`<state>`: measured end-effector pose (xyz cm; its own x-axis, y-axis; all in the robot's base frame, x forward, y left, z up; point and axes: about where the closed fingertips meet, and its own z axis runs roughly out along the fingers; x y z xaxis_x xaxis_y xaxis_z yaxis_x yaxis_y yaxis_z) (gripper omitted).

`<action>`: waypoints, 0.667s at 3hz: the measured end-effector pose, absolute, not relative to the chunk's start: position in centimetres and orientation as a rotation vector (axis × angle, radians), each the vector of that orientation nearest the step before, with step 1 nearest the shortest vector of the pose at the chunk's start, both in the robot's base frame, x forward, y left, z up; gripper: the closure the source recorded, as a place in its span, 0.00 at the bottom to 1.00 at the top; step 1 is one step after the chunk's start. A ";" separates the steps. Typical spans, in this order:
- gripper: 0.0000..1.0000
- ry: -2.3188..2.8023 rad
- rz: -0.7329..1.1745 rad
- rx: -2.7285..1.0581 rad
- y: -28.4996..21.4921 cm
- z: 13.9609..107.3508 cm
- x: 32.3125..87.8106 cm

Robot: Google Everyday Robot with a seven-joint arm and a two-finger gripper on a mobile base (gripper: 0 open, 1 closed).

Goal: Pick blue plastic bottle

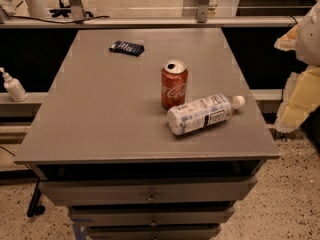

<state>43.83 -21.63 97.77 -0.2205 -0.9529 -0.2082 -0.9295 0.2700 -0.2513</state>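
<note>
The pale-labelled clear bottle (202, 114) lay at four o'clock from the Coca-Cola can (174, 86); the gripper (300, 91) hung at three o'clock, open and empty.

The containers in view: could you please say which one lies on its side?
The blue plastic bottle; the red cola can beside it and the white pump bottle stand upright. The gripper hangs at the right edge.

The bench (100, 114) is grey. The can (174, 86) is red with white script and a silver top. Just right of the can, the bottle (202, 114) is clear with a pale blue-white label, black-and-white text panel and white cap. Behind the can, a packet (127, 47) looks dark blue, perhaps striped. Far right of the can, the end effector (302, 91) is cream and pale yellow.
</note>
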 end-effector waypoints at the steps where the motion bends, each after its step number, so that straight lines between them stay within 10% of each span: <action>1: 0.00 2.218 -0.106 -1.714 -21.5 97.9 43.8; 2: 0.00 2.218 -0.106 -1.714 -21.5 97.8 43.8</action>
<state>43.83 -21.51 97.84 -0.2182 -0.9516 -0.2163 -0.9265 0.2716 -0.2602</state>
